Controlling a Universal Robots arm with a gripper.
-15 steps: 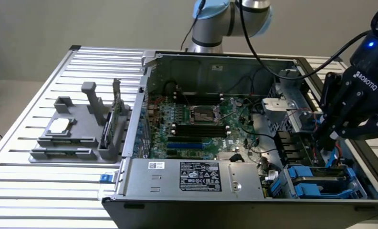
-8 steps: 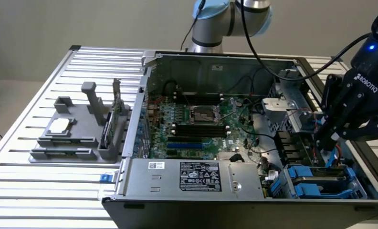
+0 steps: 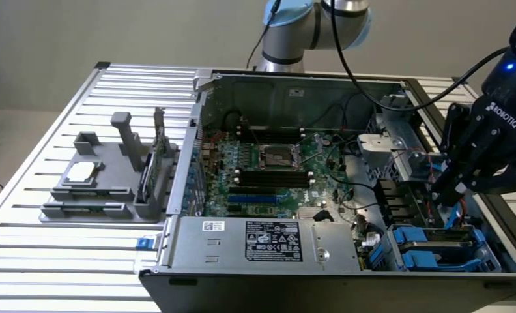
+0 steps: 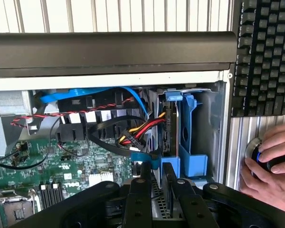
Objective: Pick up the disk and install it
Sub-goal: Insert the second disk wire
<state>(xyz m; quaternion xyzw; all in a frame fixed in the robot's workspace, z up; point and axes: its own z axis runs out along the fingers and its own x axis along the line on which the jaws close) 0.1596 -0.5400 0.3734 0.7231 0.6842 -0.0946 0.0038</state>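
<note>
My gripper (image 3: 442, 194) reaches down into the open computer case (image 3: 180, 176) at the exterior view's right, over the drive bay. In the wrist view the gripper (image 4: 156, 175) has its two black fingers (image 4: 140, 199) part open at the disk (image 4: 156, 202). The disk shows edge-on as a dark strip with a blue carrier piece at its end. Just beyond it stands the bay's blue plastic carrier (image 4: 190, 137). The exterior view shows the blue carrier (image 3: 436, 251) low in the case's near right corner.
Red, yellow and black cables (image 4: 133, 135) and a blue ribbon (image 4: 85, 93) crowd the bay's side. The motherboard (image 3: 275, 169) and power supply (image 3: 267, 241) fill the case. A grey parts holder (image 3: 101, 182) sits at the left. A person's hand (image 4: 273, 164) rests by a keyboard (image 4: 266, 52).
</note>
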